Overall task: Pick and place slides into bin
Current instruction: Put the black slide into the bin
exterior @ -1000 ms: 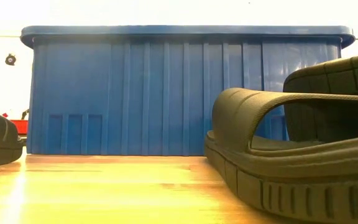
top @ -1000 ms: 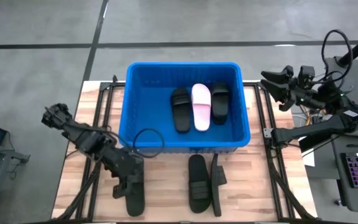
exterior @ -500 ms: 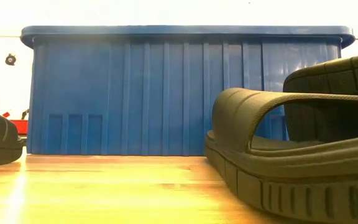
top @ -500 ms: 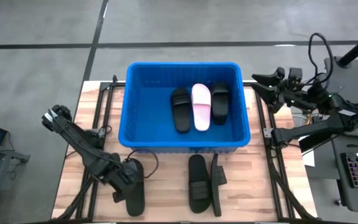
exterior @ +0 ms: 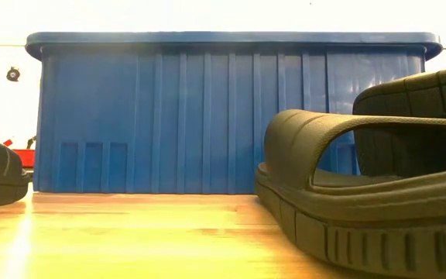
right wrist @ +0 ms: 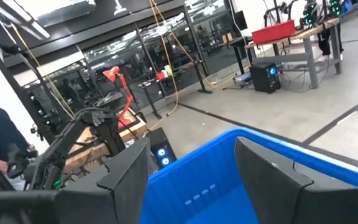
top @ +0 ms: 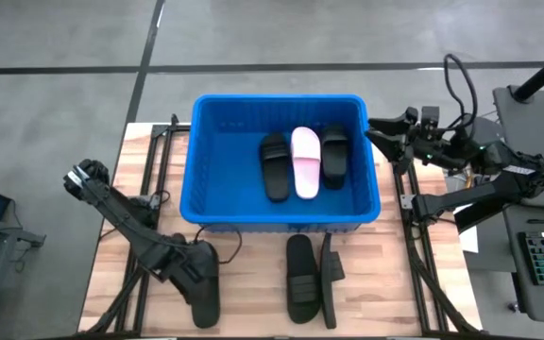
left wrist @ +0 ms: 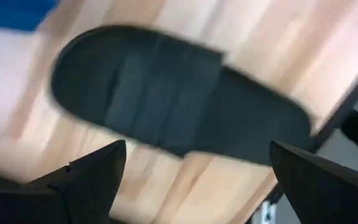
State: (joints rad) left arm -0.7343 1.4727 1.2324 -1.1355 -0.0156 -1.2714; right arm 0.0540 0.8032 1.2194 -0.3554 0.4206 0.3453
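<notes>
The left gripper (top: 195, 280) hangs with jaws apart above a black slide (left wrist: 173, 106) on the worktop (top: 253, 274), not yet lined up to grab it. The right gripper (top: 378, 135), jaws also apart, waits beside the bin (top: 196, 161), which holds three slides.

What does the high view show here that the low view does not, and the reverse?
Only the high view shows the bin's inside, holding two black slides with a pale pink slide between them. It also shows both arms: the left gripper, fingers open, over a black slide on the table, and the right gripper, open, beside the bin's right rim.

Only the low view shows the bin's ribbed outer wall face on.

Both show the blue bin, the wooden table and the black pair in front of it.
</notes>
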